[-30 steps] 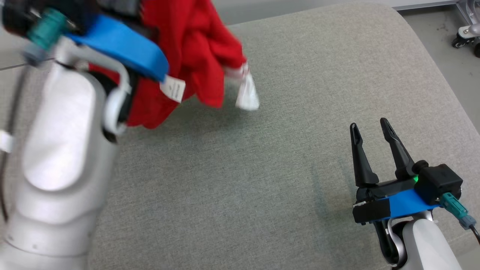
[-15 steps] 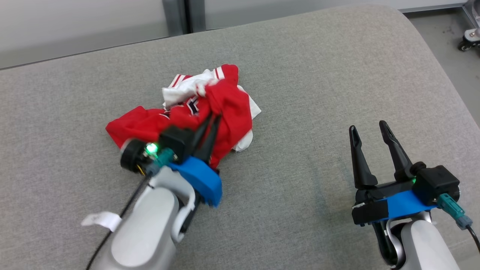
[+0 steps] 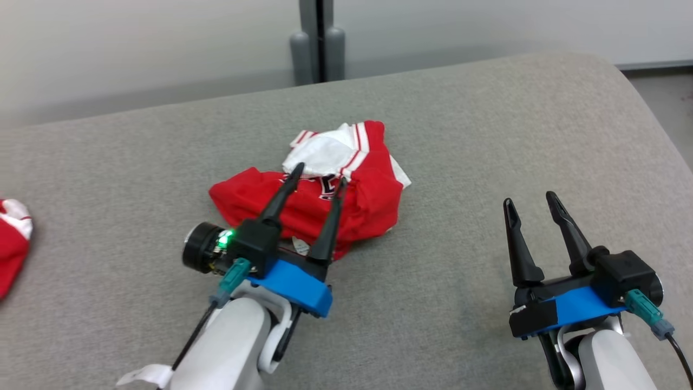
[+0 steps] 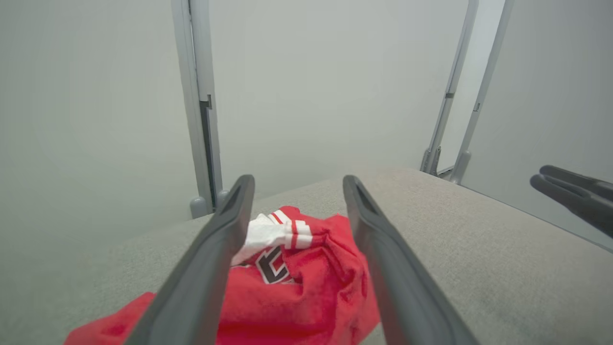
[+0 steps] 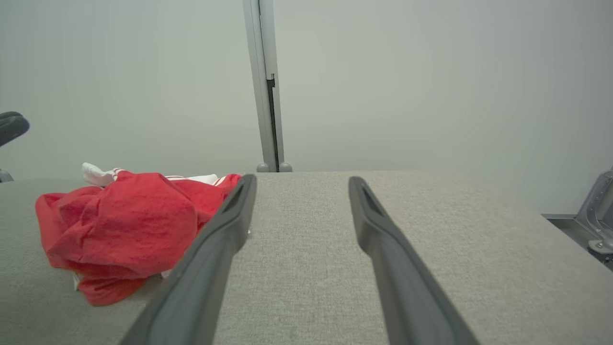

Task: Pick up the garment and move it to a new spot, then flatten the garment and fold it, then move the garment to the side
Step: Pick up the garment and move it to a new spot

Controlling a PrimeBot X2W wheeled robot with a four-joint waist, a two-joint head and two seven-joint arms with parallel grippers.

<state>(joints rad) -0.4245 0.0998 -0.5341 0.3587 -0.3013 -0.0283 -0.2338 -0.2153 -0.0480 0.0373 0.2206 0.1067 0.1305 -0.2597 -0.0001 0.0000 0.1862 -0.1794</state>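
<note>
My left gripper [image 3: 320, 173], wide open and empty, hangs over the crumpled red-and-white cloth garment [image 3: 373, 206]: likely soft, light; pinch an edge.

left end effector [image 3: 320, 175], right end effector [image 3: 529, 199]: both splayed wide, seemingly empty

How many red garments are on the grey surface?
2. The crumpled red garment lies in the middle, at the left gripper. A second red garment lies at the far left, cut by the picture's edge; others may be hidden.
</note>
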